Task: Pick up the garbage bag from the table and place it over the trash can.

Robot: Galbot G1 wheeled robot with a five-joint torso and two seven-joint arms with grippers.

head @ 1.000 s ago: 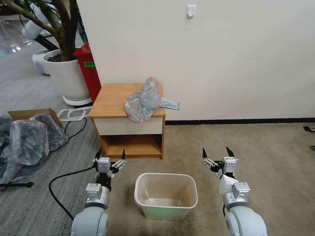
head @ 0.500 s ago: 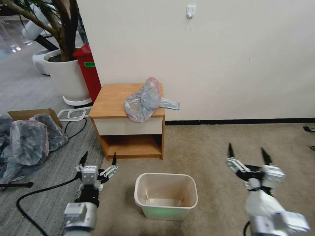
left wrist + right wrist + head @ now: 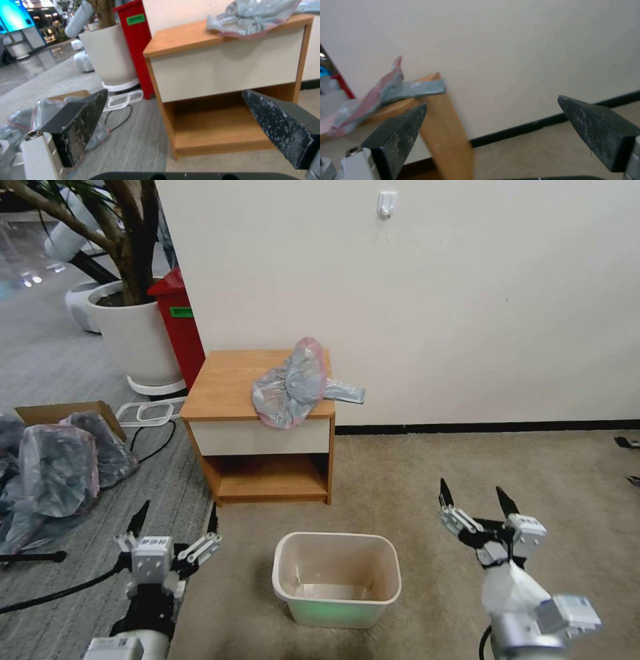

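Note:
The grey garbage bag [image 3: 291,385] with a pink rim lies crumpled on the right part of the table [image 3: 227,380], one end hanging past its right edge by the wall. The bag [image 3: 250,17] and table [image 3: 186,40] also appear in the left wrist view, and the bag [image 3: 390,90] in the right wrist view. The cream trash can [image 3: 337,578] stands on the carpet in front of the table. My left gripper [image 3: 177,520] hovers open, high and left of the can. My right gripper [image 3: 475,499] hovers open to the can's right. Both are far from the bag.
A red bin [image 3: 179,323] and a white planter [image 3: 133,337] stand left of the table. A heap of grey bags [image 3: 57,473] and a cardboard box [image 3: 63,412] lie on the floor at far left, with black cables [image 3: 153,443] nearby.
Both arms have swung outward and upward, away from the trash can: the left gripper to the left, the right gripper to the right, then slightly back. Bag, table and can have not moved.

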